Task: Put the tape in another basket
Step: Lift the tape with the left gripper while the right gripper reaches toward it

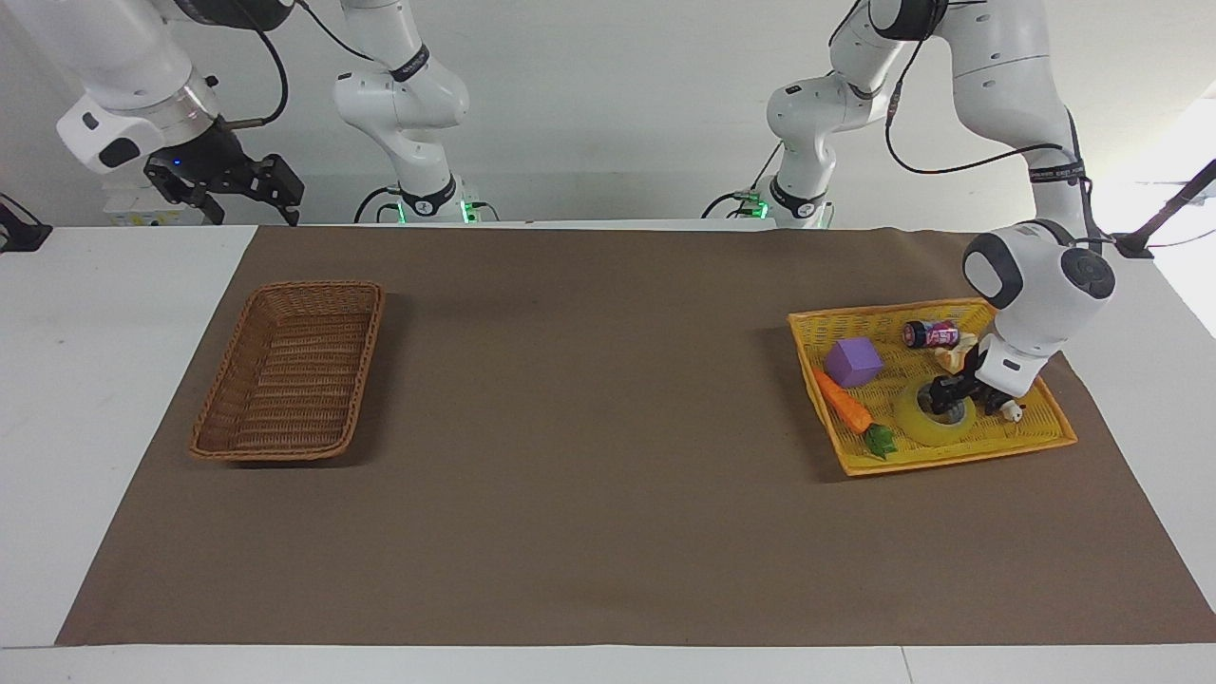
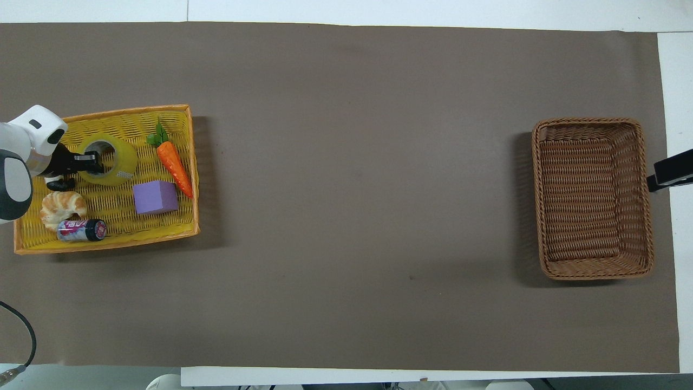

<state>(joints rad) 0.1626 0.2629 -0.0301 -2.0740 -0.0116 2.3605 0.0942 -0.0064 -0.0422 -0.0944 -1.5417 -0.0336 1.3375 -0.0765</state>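
Observation:
The tape (image 1: 926, 427) lies flat in the yellow mesh tray (image 1: 950, 463) at the left arm's end of the table; it also shows in the overhead view (image 2: 124, 158). My left gripper (image 1: 950, 401) is down at the roll, open, with one finger reaching into the core, as the overhead view (image 2: 86, 162) shows. The brown wicker basket (image 1: 369, 351) stands empty at the right arm's end; it also shows in the overhead view (image 2: 593, 123). My right gripper (image 1: 252, 195) waits open in the air beside that basket.
In the yellow tray (image 2: 108, 244) lie a carrot (image 2: 174, 162), a purple cube (image 2: 155, 196), a croissant (image 2: 62, 207), a small can (image 2: 81, 230) and a small black-and-white toy (image 1: 1013, 411). A brown mat (image 1: 589, 427) covers the table between the baskets.

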